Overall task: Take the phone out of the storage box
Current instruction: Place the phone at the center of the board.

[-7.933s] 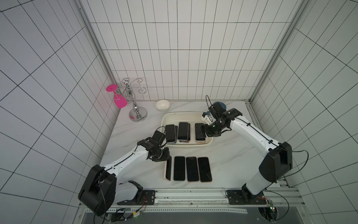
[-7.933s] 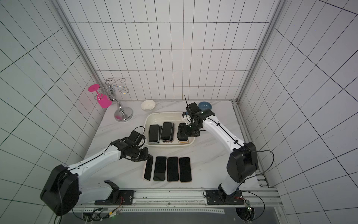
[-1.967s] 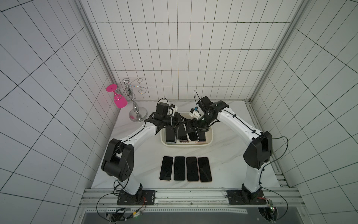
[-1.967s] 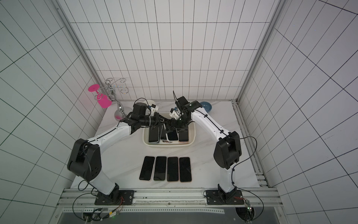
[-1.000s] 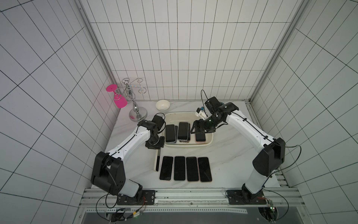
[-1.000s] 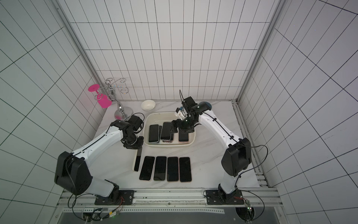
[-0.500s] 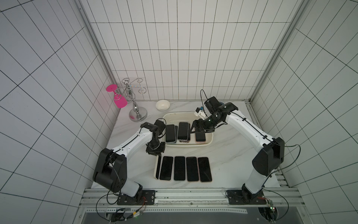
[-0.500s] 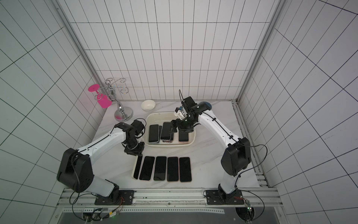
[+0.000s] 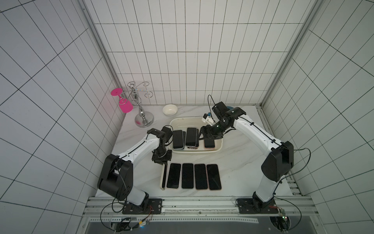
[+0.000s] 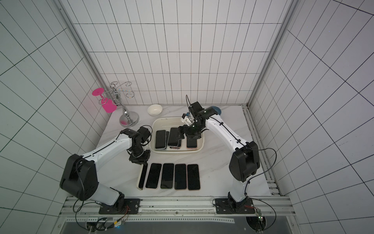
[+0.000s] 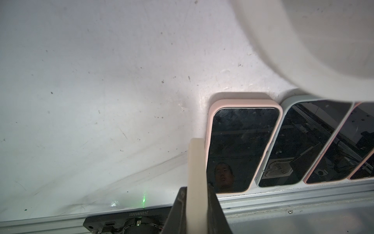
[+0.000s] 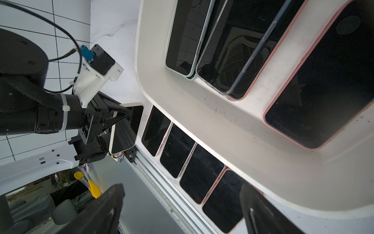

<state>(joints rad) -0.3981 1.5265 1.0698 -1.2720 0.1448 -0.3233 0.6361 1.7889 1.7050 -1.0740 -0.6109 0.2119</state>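
Placement step, by my reading: the cream-cased phone point(image 9: 164, 176) is out of the storage box point(image 9: 220, 146). It stands on its long edge at the end of the row of four phones point(image 9: 193, 176) on the counter point(image 9: 238, 162). The left gripper point(image 9: 162, 161) is clamped on its end nearest the box. Cannot tell whether its lower edge touches the counter.

Screen faces the row, so tip the upper edge away from the neighbours, bring the back down flat, and only then let go. It sits just beside the next phone, so a careless drop could overlap it.

The right gripper point(image 9: 206, 135) hovers over the box with jaws wide apart and empty, above the pink-cased phone point(image 9: 209, 143). More phones lie stacked in the box.
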